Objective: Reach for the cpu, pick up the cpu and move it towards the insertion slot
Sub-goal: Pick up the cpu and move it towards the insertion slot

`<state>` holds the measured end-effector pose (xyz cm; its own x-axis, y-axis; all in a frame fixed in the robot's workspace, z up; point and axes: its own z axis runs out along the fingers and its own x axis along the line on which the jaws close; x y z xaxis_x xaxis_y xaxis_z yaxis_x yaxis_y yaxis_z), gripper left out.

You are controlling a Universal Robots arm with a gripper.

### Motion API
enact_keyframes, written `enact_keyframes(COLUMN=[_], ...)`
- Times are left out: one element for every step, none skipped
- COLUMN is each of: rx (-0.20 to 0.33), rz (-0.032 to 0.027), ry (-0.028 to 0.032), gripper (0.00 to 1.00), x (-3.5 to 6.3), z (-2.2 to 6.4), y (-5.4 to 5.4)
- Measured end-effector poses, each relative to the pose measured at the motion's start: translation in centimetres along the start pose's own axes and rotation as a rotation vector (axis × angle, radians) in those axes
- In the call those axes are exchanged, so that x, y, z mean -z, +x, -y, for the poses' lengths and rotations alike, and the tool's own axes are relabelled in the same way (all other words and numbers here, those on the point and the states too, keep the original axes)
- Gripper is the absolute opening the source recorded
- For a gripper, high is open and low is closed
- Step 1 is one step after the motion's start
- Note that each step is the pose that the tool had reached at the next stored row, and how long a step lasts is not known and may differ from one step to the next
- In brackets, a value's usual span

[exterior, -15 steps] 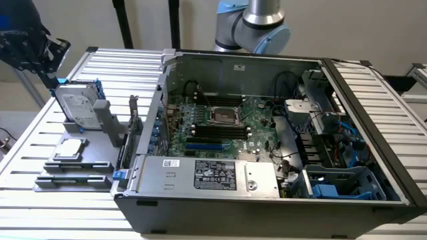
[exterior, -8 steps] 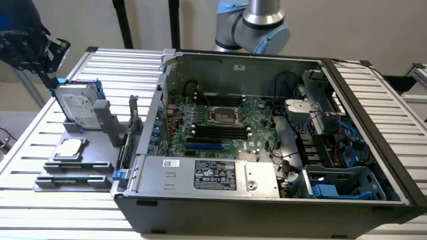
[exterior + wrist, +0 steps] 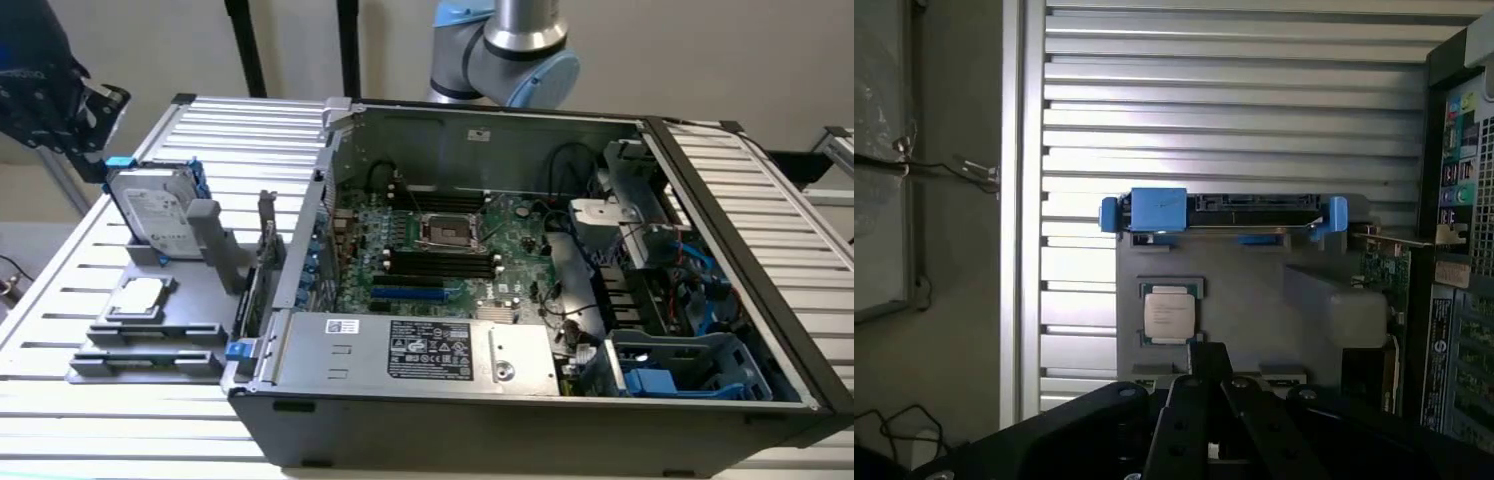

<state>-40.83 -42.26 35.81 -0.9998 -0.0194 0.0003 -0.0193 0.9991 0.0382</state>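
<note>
The cpu (image 3: 140, 297), a small square chip with a silvery top, lies flat in a recess of the grey fixture (image 3: 150, 345) on the slatted table, at the exterior view's left. In the wrist view the cpu (image 3: 1170, 312) sits just beyond my gripper (image 3: 1206, 356), whose dark fingers are shut together on nothing. In the exterior view my gripper (image 3: 91, 108) hangs high at the upper left, well above the fixture. The insertion slot (image 3: 447, 232) is the square socket in the middle of the motherboard, inside the open computer case.
A silver hard drive (image 3: 151, 208) with a blue bracket stands upright at the back of the fixture, and its blue bracket (image 3: 1158, 210) lies just past the cpu. The case wall (image 3: 287, 270) rises between fixture and motherboard. The table's edge (image 3: 1012, 200) runs a short way from the fixture.
</note>
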Motion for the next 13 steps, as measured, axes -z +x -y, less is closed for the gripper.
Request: enact_keyframes(rx=[0.000, 0.001, 0.001, 0.002, 0.003, 0.004, 0.005, 0.006, 0.007, 0.006, 0.006, 0.006, 0.006], rz=[-0.0001, -0.0002, -0.0002, -0.0002, -0.0003, -0.0001, -0.0002, -0.0003, -0.0003, -0.0004, -0.0004, -0.0003, -0.0003], ry=[0.0001, 0.0001, 0.0001, 0.0001, 0.0001, 0.0000, 0.0000, 0.0002, 0.0002, 0.0003, 0.0003, 0.0003, 0.0003], gripper=[0.11, 0.11, 0.11, 0.11, 0.11, 0.11, 0.11, 0.11, 0.11, 0.12, 0.18, 0.24, 0.24], x=[-0.17, -0.34, -0.49, -0.63, -0.74, -0.84, -0.85, -0.85, -0.85, -0.85, -0.85, -0.85, -0.85], z=[0.02, 0.03, 0.04, 0.04, 0.05, 0.05, 0.04, 0.05, 0.05, 0.04, 0.04, 0.04, 0.04], y=[0.3, 0.5, 0.8, 1.0, 1.2, 1.5, 1.5, 1.5, 1.5, 1.5, 1.6, 1.6, 1.6])
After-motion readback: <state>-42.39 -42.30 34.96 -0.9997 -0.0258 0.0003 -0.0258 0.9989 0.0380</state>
